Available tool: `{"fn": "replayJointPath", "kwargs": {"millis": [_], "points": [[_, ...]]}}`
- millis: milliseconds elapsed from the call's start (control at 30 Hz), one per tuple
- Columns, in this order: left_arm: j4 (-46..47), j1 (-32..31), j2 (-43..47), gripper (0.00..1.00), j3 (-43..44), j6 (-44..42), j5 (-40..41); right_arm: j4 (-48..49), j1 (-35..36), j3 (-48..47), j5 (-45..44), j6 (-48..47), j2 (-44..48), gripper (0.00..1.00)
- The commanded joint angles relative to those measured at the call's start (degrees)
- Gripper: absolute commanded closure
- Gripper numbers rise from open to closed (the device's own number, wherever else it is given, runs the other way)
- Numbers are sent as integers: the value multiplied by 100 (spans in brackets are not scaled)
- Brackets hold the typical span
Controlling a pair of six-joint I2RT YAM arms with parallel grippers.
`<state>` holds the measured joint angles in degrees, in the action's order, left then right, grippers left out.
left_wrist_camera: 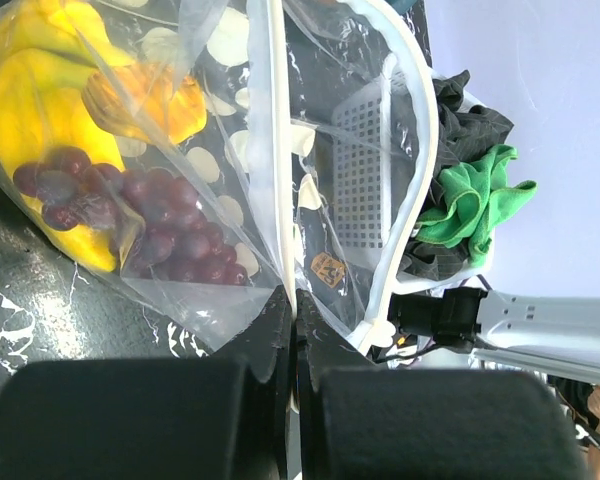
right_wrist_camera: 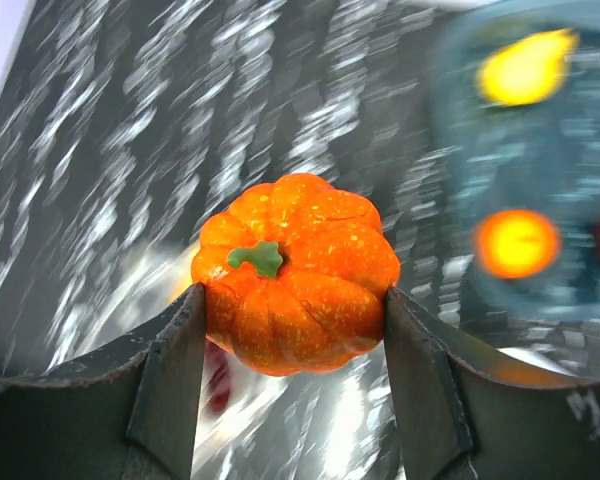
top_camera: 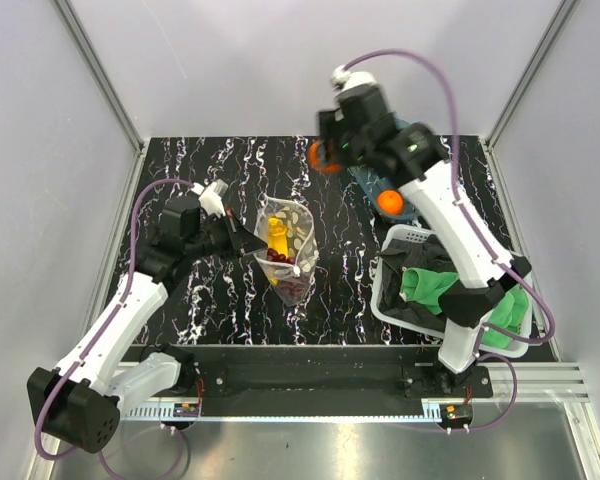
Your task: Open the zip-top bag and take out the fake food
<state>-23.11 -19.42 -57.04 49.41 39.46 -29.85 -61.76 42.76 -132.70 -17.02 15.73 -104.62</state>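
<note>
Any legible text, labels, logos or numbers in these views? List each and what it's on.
No text reads clearly in any view.
Small brown mark on or behind the zip-top bag, left wrist view: too blurred to read.
Pale ovals on the bag: pattern, not lettering.
Toy pumpkin in the right pincer: no lettering.

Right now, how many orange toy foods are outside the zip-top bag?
2: a pumpkin in the right hand, a round fruit in the blue tub. More may be hidden.
</note>
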Motion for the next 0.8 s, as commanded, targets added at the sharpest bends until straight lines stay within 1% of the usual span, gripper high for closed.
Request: {"fn": "replayJointPath", "kwargs": {"millis": [0,67,100,167,200,267,300,333,433,633,667,767], "points": [[97,-18,210,100,51,-228,-223,-170,-1075,-142,-355,-105,-23,85],[70,-27,210,100,121,-325,-250,-83,-1409,95,-451,-105,-102,85],[70,-27,210,100,139,-360,-259,-56,-1742,191,-478,-61,-181,85],[53,-18,193,100,218,-465,-285,31,-2034,569,-417,70,-243,84],[61,-18,167,100,245,-501,-302,154,-2366,901,-373,123,-287,83],[44,-18,123,100,332,-580,-399,365,-2701,1289,-92,246,-322,83],[35,-18,114,100,350,-597,-425,584,-2851,1665,-13,282,-375,83],[44,-18,114,100,376,-624,-469,716,-3131,1834,223,291,-384,83],[35,-18,157,100,464,-685,-531,1069,-3396,2151,296,133,-603,83],[-18,-18,176,100,535,-747,-628,1087,-3599,2117,365,-87,-1139,78],[-18,-18,149,100,544,-738,-680,1096,-3634,2126,400,-87,-1183,76],[9,-18,88,100,596,-695,-716,1104,-3661,2091,506,-87,-1368,57]]}}
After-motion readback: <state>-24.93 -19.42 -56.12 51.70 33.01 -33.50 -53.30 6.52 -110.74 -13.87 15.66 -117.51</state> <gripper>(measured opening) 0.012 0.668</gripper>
